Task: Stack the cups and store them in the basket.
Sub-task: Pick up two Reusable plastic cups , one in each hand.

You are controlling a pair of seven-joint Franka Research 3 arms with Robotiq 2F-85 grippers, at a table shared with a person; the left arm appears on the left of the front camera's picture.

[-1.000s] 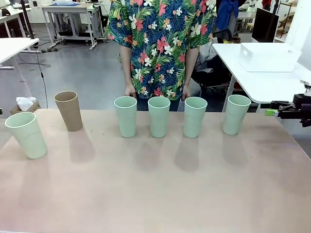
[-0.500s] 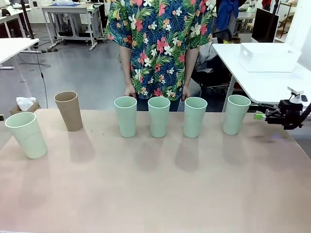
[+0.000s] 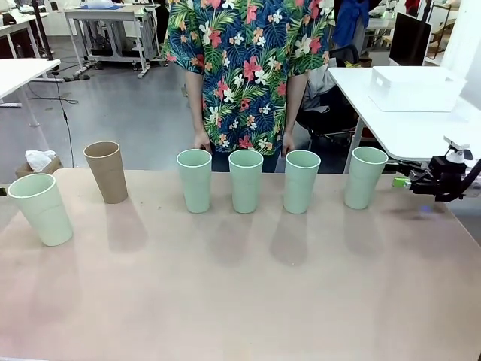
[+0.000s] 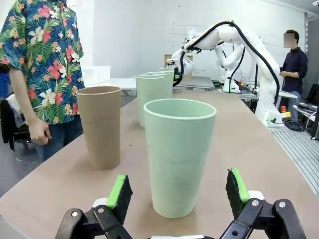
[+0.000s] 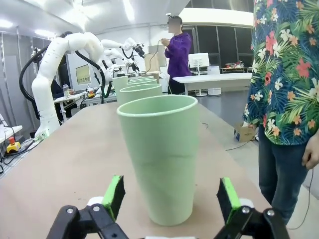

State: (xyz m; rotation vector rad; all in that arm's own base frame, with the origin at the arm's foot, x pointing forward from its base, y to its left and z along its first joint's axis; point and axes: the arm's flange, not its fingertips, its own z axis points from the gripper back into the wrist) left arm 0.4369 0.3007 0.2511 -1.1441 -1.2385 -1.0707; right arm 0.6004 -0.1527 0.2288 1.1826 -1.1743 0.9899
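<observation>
Several mint cups stand in a row along the table's far side, with one tan cup (image 3: 107,171) among them. The rightmost mint cup (image 3: 365,177) (image 5: 159,154) stands upright just ahead of my open right gripper (image 3: 402,181) (image 5: 172,196), centred between its fingers and not touched. The leftmost mint cup (image 3: 39,208) (image 4: 179,154) stands the same way in front of my open left gripper (image 4: 177,191), with the tan cup (image 4: 101,124) behind it. The white basket (image 3: 415,89) sits on a side table at the back right.
A person in a flowered shirt stands at the far edge behind the middle cups (image 3: 246,180), both hands (image 3: 201,141) resting by the table. Their hand (image 5: 311,154) hangs to the left of my right gripper's cup. The near half of the table (image 3: 240,301) is bare.
My right gripper has come in from the right edge towards the rightmost cup, then nearly stopped. The cups and the person have not moved.
</observation>
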